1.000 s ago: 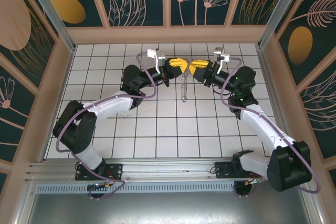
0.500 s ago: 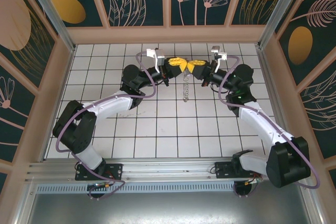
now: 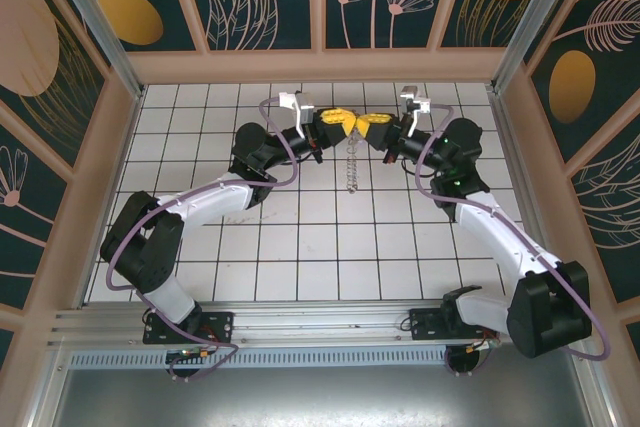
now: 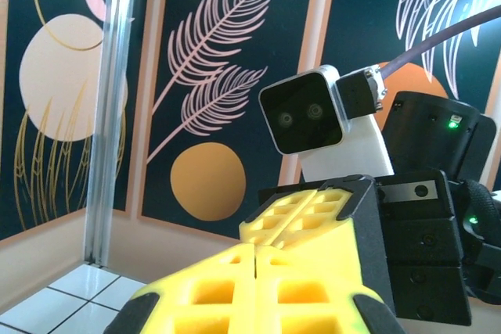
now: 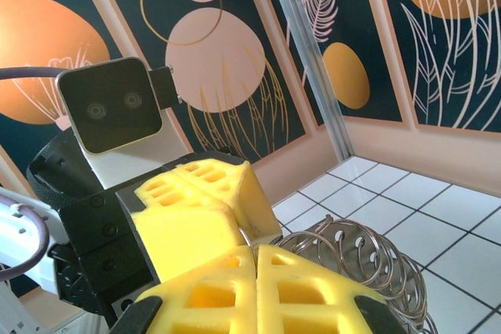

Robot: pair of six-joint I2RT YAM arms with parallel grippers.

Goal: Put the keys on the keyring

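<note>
At upper centre of the top view, your left gripper (image 3: 345, 125) and right gripper (image 3: 368, 127) each have the yellow jaws pressed together, and they meet tip to tip. Just under this meeting point the keyring (image 3: 351, 162) hangs down over the white tiles (image 3: 300, 247). You cannot tell which gripper pinches it.

White-tiled bench (image 3: 310, 247), evenly lit, enclosed by dark teal wall panels (image 3: 255, 7) with peach leaf-and-disc motifs; aluminium corner posts (image 3: 93, 22).
</note>
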